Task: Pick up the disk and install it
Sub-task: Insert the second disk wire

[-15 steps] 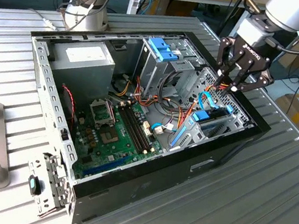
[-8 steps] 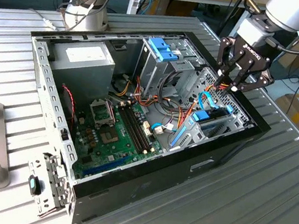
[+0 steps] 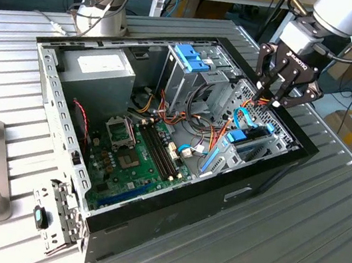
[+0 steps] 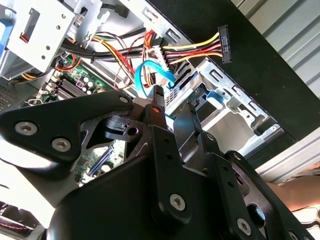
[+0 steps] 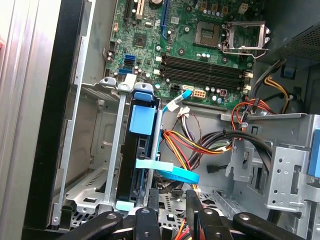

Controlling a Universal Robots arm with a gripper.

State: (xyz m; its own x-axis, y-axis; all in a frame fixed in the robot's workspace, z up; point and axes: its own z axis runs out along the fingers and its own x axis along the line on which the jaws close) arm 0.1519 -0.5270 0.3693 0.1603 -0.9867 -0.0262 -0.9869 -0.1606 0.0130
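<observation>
Blue-framed disk (image 5: 141, 122) on edge in the drive bay (image 5: 95, 150), gripper (image 3: 272, 102) poised above it.
On the counter (image 3: 324, 217), the open computer case (image 3: 168, 218) holds the disk at its 3 o'clock corner in the exterior view, long axis roughly 8-to-2. The gripper hangs just beyond, the disk toward its 7 o'clock; it is narrowly parted and holds nothing.
</observation>
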